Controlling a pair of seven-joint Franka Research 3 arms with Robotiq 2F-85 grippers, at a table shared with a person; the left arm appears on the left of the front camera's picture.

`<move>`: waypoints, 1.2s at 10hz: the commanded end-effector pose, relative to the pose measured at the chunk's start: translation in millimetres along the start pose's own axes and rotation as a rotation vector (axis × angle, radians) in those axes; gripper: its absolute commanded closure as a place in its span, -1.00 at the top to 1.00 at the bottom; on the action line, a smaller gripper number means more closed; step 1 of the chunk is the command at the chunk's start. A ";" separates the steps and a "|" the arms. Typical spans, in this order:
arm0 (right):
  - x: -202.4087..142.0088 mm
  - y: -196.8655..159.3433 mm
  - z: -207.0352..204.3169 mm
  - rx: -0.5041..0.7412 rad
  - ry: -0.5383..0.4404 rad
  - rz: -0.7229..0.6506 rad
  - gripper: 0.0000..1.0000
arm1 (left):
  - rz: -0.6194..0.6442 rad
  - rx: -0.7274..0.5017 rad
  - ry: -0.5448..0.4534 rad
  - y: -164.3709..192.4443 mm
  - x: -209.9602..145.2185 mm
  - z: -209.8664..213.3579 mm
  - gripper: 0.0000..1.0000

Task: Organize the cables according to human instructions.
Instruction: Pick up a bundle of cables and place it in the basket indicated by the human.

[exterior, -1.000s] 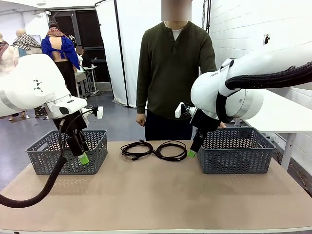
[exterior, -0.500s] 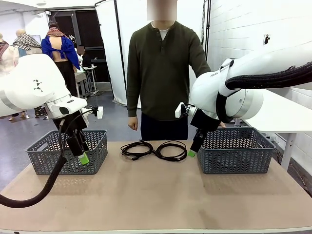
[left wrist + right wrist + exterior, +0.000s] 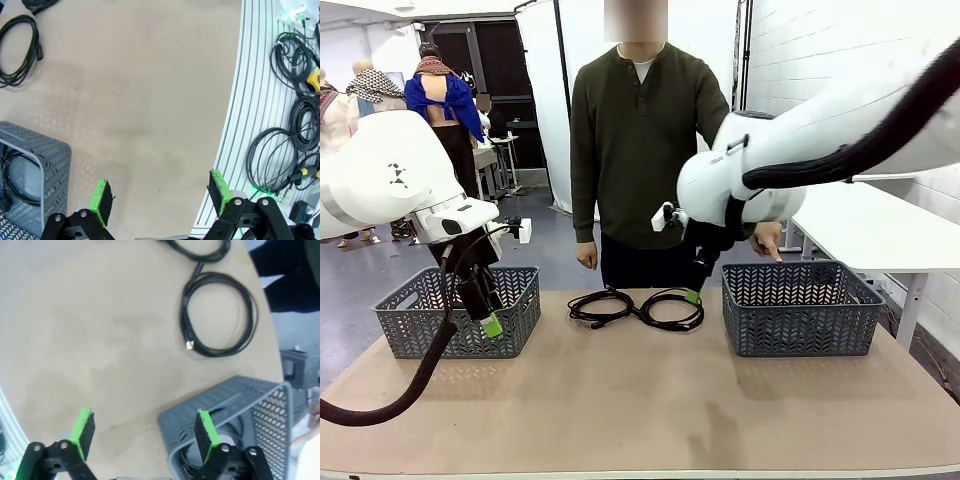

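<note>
Black cables (image 3: pixel 642 312) are left by the surface's far edge; the right gripper (image 3: pixel 692 296), released like the left gripper (image 3: pixel 492 325), is moving towards one; descent is judged next.

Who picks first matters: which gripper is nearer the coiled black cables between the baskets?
Right. The right gripper hovers by the coiled black cables' right loop; the left gripper hangs at the left grey mesh basket.
</note>
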State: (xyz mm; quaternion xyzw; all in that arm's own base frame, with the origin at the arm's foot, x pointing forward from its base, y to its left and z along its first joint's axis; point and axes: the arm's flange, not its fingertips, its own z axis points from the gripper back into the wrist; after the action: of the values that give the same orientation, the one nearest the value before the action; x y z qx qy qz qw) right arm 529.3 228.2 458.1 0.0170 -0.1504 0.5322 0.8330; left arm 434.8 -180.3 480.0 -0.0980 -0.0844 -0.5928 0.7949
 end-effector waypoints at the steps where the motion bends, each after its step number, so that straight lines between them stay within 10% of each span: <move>1: 42.5 -19.7 -17.3 0.001 0.075 -0.029 1.00 | 0.003 0.009 -0.006 0.5 0.2 0.8 1.00; 12: 83.7 -27.8 -57.1 0.067 0.085 0.000 1.00 | 0.003 0.009 -0.006 0.5 0.2 0.8 1.00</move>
State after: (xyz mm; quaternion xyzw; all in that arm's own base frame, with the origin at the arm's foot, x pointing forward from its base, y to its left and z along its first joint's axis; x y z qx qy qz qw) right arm 603.6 304.6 431.9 0.0266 -0.0945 0.5392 0.8364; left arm 435.0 -180.2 480.0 -0.0981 -0.0845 -0.5926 0.7950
